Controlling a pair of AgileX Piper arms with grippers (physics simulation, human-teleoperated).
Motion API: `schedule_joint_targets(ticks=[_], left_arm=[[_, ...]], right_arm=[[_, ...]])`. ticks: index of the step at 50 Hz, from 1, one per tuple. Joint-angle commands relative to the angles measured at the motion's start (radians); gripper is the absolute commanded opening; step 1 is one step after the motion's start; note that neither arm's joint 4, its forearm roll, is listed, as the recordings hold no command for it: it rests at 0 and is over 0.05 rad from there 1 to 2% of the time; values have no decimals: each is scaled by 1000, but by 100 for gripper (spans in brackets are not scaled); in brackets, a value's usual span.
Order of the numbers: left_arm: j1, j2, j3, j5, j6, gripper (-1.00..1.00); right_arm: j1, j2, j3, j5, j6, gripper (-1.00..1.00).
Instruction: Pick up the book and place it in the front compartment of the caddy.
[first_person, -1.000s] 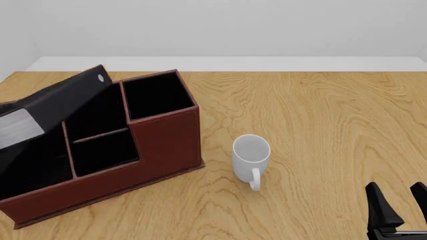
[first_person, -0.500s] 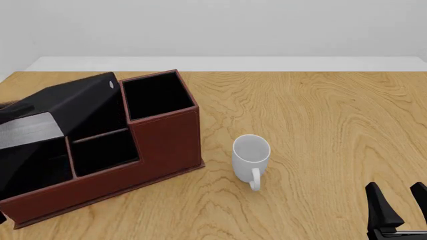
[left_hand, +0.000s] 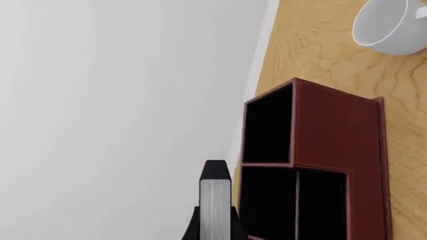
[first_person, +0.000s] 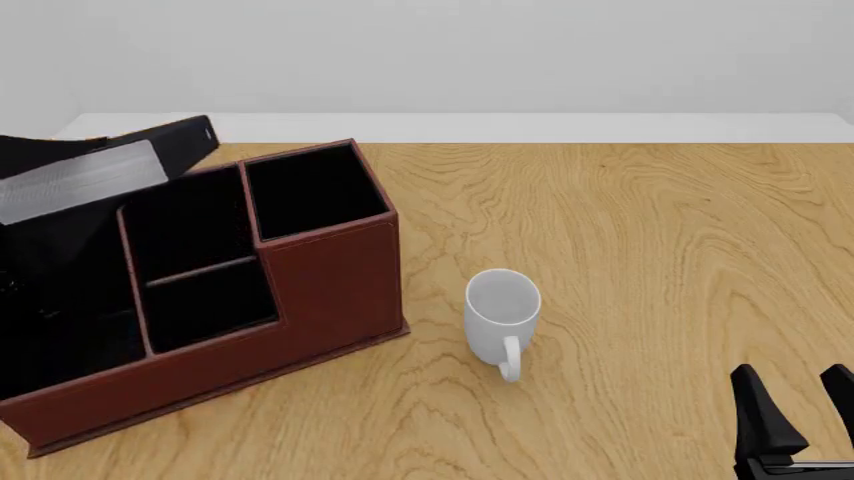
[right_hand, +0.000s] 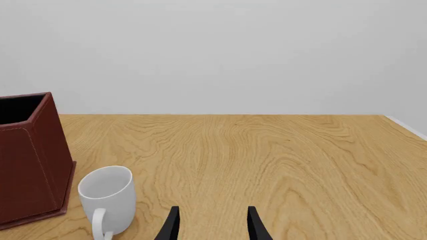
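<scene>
Left end effector (left_hand: 212, 231) is clamped on the book (first_person: 96, 172), which hangs tilted in the air near the worktop's far left corner, above the back left of the caddy (first_person: 320, 300) and not yet inside any compartment. My worry is that the book could catch the divider or drop into a rear cell if lowered from this spot, since the front compartment lies nearer the arms. Just right of the caddy stands a white mug (first_person: 502, 318), apart from it. Beyond that the worktop (first_person: 641, 250) offers bare wood. Right end effector (right_hand: 212, 225) hangs near the worktop's near right corner, fingers apart, holding nothing.
</scene>
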Motion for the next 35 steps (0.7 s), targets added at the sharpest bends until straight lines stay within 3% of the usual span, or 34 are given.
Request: schedule_joint_targets(ticks=[1, 11, 35], left_arm=[[50, 82, -59, 6, 0, -100], [46, 138, -135, 27, -49, -100], [69, 168, -91, 59, -77, -100]], right_arm=[[0, 0, 0, 0, 0, 100], [0, 0, 0, 0, 0, 100], [0, 0, 0, 0, 0, 100]])
